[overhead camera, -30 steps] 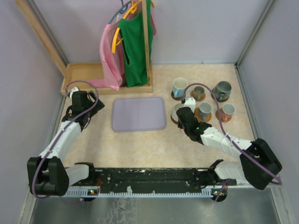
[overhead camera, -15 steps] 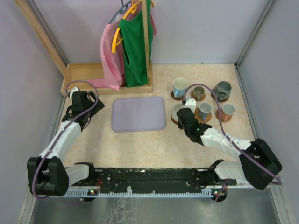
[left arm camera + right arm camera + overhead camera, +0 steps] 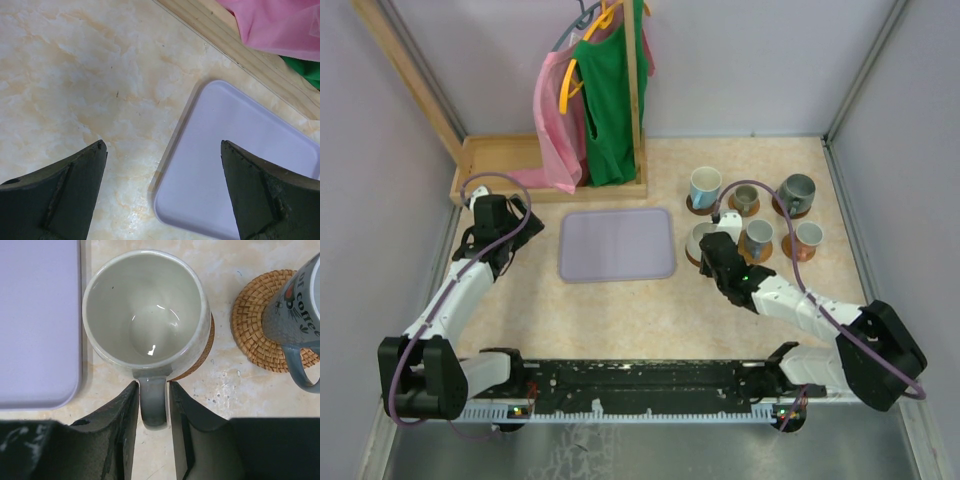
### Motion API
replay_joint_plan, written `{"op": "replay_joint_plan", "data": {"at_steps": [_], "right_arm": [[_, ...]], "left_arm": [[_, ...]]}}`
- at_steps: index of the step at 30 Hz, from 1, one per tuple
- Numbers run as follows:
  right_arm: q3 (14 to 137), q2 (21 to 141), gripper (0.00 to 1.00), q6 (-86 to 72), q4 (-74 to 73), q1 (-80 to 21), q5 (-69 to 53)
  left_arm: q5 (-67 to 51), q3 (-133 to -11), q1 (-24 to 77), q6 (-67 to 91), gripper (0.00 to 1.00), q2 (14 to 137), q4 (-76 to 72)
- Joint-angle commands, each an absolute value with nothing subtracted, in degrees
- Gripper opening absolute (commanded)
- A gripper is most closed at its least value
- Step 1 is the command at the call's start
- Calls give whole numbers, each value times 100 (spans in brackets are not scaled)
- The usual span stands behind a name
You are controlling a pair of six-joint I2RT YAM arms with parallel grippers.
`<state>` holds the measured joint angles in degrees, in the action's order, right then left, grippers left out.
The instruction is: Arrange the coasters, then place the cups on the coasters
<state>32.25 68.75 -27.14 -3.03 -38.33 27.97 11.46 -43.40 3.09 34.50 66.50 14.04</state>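
Several cups stand on brown coasters at the right of the table: a white and blue cup, a dark grey cup, one with an orange outside. The pale grey mug sits on a cork coaster, nearest the tray. My right gripper straddles its handle, slightly open, with a thin gap beside the right finger. Next to it a grey lettered cup rests on a woven coaster. My left gripper hangs wide open and empty over bare table left of the tray.
A lavender tray lies in the middle of the table, its edge close to the pale grey mug. A wooden stand with a post holds pink and green clothes at the back left. Walls close in on both sides.
My right gripper's jaws have eased apart around the mug handle. Both arms otherwise hold their places.
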Motion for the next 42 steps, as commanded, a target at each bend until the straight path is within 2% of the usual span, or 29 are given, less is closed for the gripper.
{"op": "replay_joint_plan", "data": {"at_steps": [1, 10, 11, 15, 21, 27, 42], "right_arm": [[3375, 6696, 33, -2813, -133, -3788, 2977], [3640, 6493, 39, -2753, -518, -3789, 3090], [3707, 6428, 57, -2718, -596, -3788, 3119], [4062, 6200, 66, -2543, -912, -3788, 3151], [4584, 6153, 70, -2295, -1177, -3788, 3076], [4922, 6227, 78, -2162, -1257, -3788, 2890], [4992, 6185, 81, -2106, -1391, -3793, 2795]], "left_arm": [[1099, -4322, 264, 3412, 100, 6627, 1292], [1146, -4395, 268, 3264, 100, 6559, 1352], [1151, -4436, 271, 3221, 100, 6550, 1365], [1077, -4518, 271, 3096, 100, 6496, 1386], [890, -4620, 266, 3107, 100, 6382, 1479], [795, -4768, 287, 3050, 100, 6134, 1732], [1018, -5041, 720, 2794, 100, 5536, 2547]]}}
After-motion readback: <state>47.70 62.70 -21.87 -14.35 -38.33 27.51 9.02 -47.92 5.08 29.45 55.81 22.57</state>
